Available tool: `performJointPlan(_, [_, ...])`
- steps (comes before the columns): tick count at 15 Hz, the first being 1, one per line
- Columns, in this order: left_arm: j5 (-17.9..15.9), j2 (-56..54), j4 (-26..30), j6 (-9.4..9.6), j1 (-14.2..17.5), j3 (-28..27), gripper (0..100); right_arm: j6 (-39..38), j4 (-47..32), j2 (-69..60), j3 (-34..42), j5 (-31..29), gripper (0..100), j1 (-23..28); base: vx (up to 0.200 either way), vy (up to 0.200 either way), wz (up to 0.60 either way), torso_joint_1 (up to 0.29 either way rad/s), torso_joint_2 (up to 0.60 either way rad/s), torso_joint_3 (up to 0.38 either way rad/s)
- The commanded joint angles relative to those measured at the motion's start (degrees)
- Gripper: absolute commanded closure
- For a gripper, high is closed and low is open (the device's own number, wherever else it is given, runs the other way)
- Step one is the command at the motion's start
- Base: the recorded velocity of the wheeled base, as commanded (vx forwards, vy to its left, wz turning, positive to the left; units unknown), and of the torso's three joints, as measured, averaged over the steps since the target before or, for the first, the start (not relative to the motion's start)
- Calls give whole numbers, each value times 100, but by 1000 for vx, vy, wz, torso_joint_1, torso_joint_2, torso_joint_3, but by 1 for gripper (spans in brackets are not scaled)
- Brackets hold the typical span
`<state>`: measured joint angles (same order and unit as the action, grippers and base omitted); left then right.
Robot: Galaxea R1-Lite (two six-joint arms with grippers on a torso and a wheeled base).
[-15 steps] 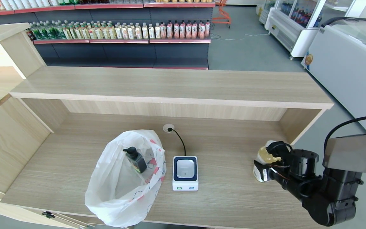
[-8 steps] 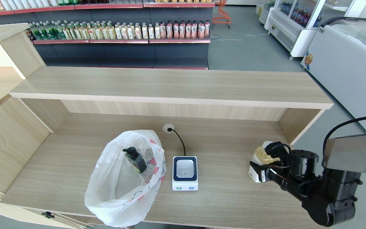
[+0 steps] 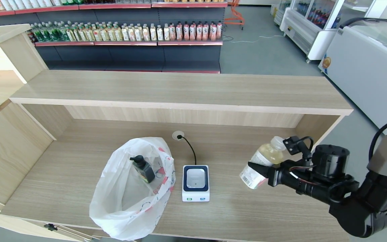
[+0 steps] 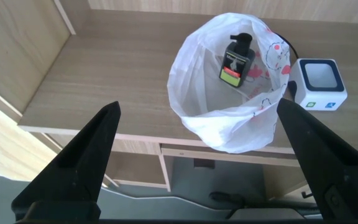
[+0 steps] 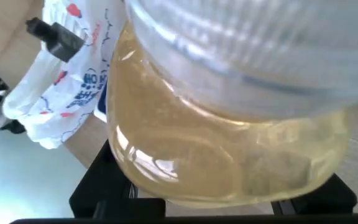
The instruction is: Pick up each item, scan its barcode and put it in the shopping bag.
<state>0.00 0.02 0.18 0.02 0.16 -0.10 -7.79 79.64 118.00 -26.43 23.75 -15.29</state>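
My right gripper (image 3: 264, 169) is shut on a clear bottle of yellowish drink (image 3: 260, 163), held tilted above the counter to the right of the white barcode scanner (image 3: 196, 183). A barcode shows on the bottle's lower end. Close up, the bottle (image 5: 229, 130) has the black fingers on either side of it. The white shopping bag (image 3: 133, 188) stands open left of the scanner, with a dark pump bottle (image 3: 143, 169) inside. My left gripper (image 4: 197, 162) hangs open high above the front of the counter, looking down on the shopping bag (image 4: 229, 99), the pump bottle (image 4: 235, 59) and the scanner (image 4: 319, 84).
The scanner's black cable (image 3: 189, 146) runs back to a grommet in the counter (image 3: 79, 158). A raised wooden ledge (image 3: 180, 90) walls the counter's far side, with side panels at both ends. Shelves of bottled drinks (image 3: 126, 32) and freezers (image 3: 364, 60) stand beyond.
My right gripper has lifted the drink bottle off the counter and carried it left toward the scanner, tipping it over. The bag and scanner have not moved.
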Motion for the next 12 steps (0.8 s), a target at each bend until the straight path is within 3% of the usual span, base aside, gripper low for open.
performJointPlan(1, [0,-2,-1,-2,2,1,0,-434,-854,-1350,6,1062,100,-97,0,0,0,0,0,0])
performJointPlan(5, [0,-2,-1,-2,2,1,0,-750,-2137,-2106,24,2213,100,-97,0,0,0,0,0,0])
performJointPlan(8, [0,-2,-1,-2,2,1,0,-759,-2471,-2282,6,3066,100,-106,0,0,0,0,0,0])
performJointPlan(12, [0,-2,-1,-2,2,1,0,-750,-2480,-2300,-11,3162,100,-326,0,0,0,0,0,0])
